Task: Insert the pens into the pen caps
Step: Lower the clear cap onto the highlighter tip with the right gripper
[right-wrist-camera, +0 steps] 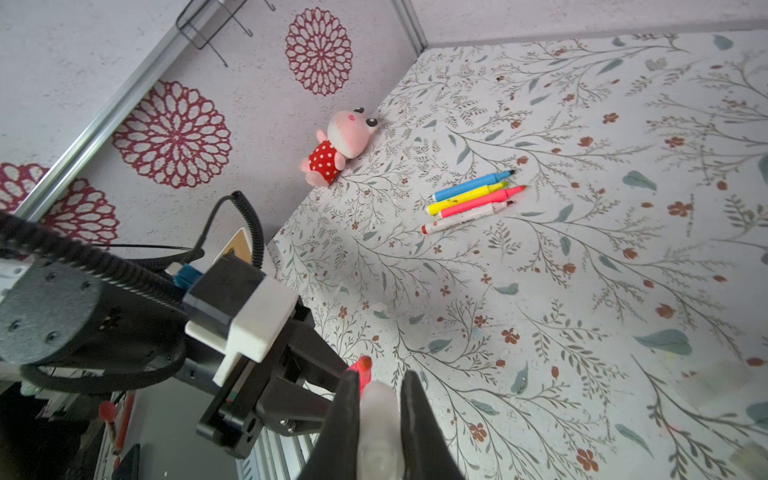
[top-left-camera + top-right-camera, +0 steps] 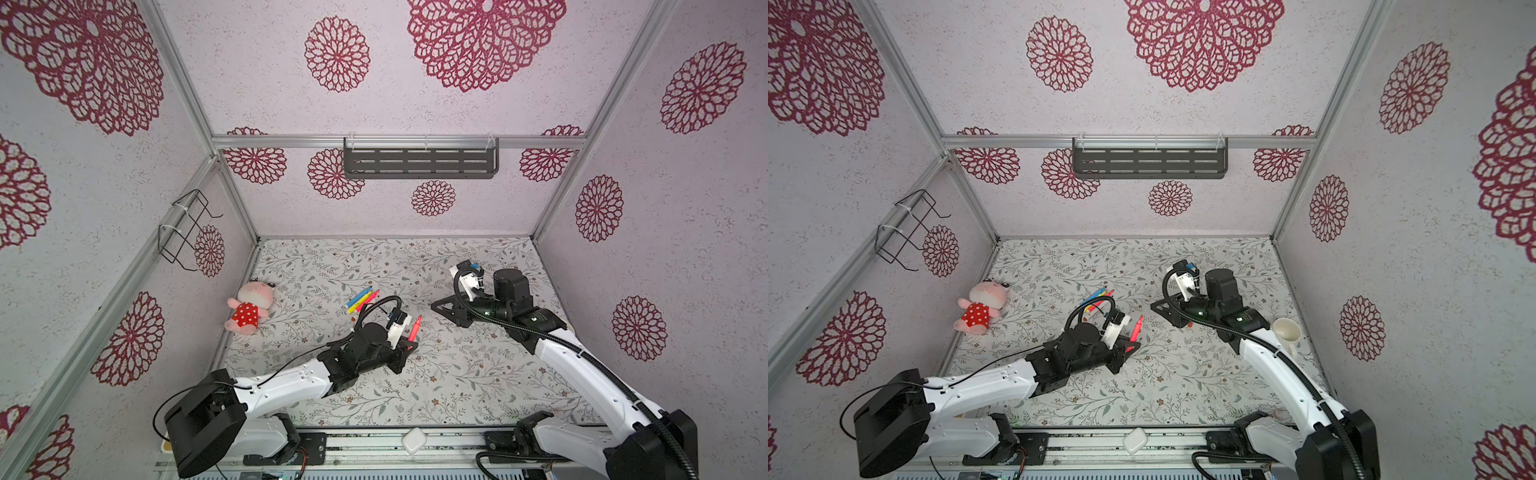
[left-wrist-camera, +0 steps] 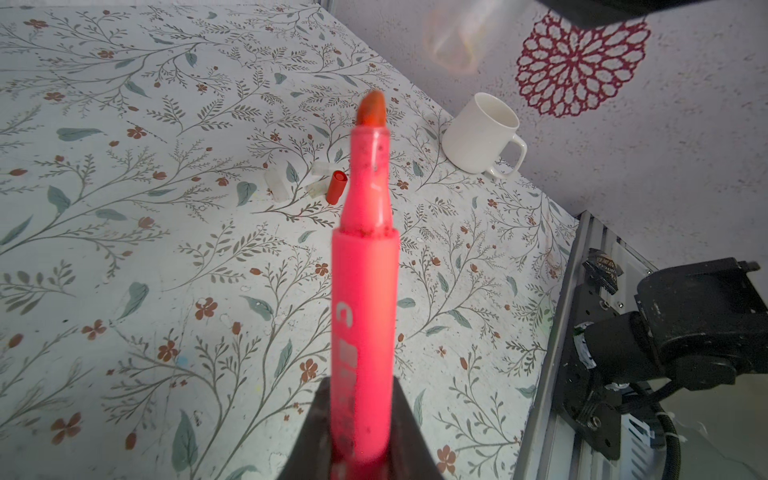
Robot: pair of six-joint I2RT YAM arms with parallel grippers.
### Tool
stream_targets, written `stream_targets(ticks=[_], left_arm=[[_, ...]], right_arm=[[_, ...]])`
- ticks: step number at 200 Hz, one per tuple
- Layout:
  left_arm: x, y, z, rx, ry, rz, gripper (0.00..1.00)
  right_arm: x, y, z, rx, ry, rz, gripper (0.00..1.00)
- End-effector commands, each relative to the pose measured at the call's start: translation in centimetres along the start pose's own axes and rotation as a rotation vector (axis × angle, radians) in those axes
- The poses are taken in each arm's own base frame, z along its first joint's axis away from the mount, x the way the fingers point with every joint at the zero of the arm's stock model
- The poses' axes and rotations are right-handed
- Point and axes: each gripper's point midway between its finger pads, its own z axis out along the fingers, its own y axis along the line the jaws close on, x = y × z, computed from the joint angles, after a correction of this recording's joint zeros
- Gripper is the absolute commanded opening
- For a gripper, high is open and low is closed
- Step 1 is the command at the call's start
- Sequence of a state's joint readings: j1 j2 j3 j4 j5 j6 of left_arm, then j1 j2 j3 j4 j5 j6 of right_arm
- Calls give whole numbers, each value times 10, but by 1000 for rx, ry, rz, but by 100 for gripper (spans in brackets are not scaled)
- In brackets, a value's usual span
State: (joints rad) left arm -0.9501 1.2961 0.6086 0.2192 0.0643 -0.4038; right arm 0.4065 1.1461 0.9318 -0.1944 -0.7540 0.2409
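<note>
**Pink pen and clear cap both gripped, tips close together**

Top views first. The left gripper (image 2: pixel 409 345) is clamped on the pink pen (image 2: pixel 414 329), whose tip sticks out past the fingers toward the right gripper (image 2: pixel 436 306). Whatever the right one holds is too small to see from up here. The loose pens (image 2: pixel 362 300) lie fanned out just behind the left gripper, partly under its cable (image 2: pixel 380 301). A white mug (image 2: pixel 1285 332) peeks out beside the right arm in a top view.

Left wrist: the pen fills the middle of the shot. Its back end is buried between the pinched fingers and the felt tip is blurry. Out past the tip sit the spare caps (image 3: pixel 276 185) and a red cap (image 3: pixel 336 187), well apart from the gripper, with the mug beyond them by the wall. There's plenty of bare table (image 3: pixel 124 249) on one side of the gripper and the rail (image 3: pixel 557 332) on the other.

Right wrist: the right gripper is pinched shut on the clear cap (image 1: pixel 378 411), whose near end is cut off by the frame. The pen tip shows right at the cap's far end, half hidden behind a finger. I can't tell if they touch. The table ahead is open, with four pens lying well off.
</note>
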Motion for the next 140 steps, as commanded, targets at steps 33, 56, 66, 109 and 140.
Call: stream_targets(ticks=[33,56,66,109,140], left_arm=[[-7,-7,-7,-7,-30,47,0],[-7,-6,-7,-25,-32,55,0],[-7,-6,-7,-28,-33,59,0],[-9,-8,-7,-44,-38,76,0],[-9,-10,-6,-44,-33,86,0]], right_arm=[[-10,16,-2,-73,45,-90,2],[-10,15,1,-78,64,-83,2],[-10,15,2,-88,70,-81,2],[-4,14,7,-96,103,-74,2],[-3,17,9,-104,113,-81,2]])
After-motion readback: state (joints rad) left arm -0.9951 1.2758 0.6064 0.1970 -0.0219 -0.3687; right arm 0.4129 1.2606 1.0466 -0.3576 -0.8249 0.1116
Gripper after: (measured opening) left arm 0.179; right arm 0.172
